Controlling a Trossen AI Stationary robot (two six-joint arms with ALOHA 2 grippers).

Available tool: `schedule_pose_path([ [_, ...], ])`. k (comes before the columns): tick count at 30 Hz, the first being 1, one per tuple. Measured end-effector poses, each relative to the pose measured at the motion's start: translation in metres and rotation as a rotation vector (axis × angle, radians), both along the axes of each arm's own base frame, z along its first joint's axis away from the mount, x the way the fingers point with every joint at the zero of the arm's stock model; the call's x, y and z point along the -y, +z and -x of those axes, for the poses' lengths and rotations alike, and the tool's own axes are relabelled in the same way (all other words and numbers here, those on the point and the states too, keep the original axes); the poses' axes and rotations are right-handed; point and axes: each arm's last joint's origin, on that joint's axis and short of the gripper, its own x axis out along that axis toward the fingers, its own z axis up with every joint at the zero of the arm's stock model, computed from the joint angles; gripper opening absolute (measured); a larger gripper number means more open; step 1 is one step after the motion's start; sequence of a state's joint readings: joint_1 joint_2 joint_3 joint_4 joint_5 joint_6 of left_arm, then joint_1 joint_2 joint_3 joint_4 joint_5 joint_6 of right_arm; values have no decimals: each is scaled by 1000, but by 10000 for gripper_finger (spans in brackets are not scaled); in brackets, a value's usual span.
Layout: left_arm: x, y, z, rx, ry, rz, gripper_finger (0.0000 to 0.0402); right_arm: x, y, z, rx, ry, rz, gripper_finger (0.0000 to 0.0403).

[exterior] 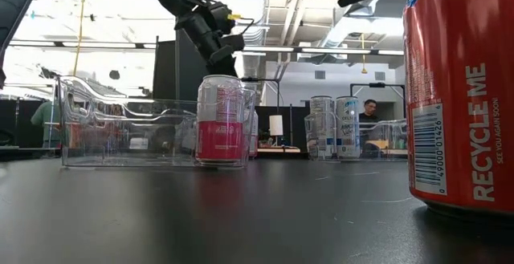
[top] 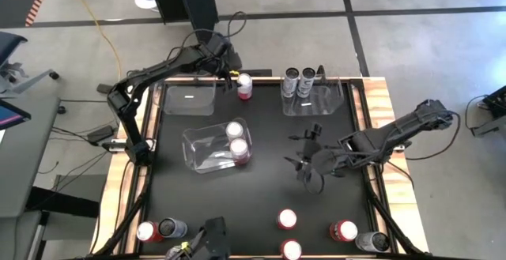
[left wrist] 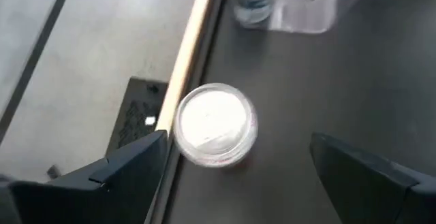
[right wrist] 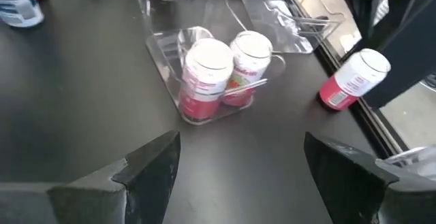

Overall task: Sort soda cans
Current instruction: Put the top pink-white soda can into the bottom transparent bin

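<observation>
Left gripper hangs at the table's far edge, fingers spread wide, nothing between them. Pink-and-white can stands upright just beside and below it, at the table's far edge, outside the bins; in the left wrist view its white top sits between the two fingers, lower down, untouched.

Right gripper hovers mid-table, fingers spread, empty. Ahead of it, well apart, middle clear bin holds two pink-and-white cans, upright, side by side.

Two silver cans stand in far right bin. Red cans and more pink-topped ones wait along the near edge, far from both grippers.
</observation>
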State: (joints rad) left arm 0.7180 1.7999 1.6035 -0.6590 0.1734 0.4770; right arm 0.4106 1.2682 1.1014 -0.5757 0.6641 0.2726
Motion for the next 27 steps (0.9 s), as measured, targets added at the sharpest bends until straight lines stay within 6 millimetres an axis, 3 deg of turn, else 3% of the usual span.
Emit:
schedule_pose_path([
  [3,-3,-2,1,13,45,27,356,-3,-3,-1,29,3,3,328],
  [10,-18,-22,-21,56,135,91,356,-5,-7,-2,51,5,-4,328],
  [18,-28,-29,-34,14,171,137,356,-8,-7,-1,54,18,-4,328],
  [27,-34,-63,-45,-41,167,193,355,-8,-7,-1,53,18,-5,328],
])
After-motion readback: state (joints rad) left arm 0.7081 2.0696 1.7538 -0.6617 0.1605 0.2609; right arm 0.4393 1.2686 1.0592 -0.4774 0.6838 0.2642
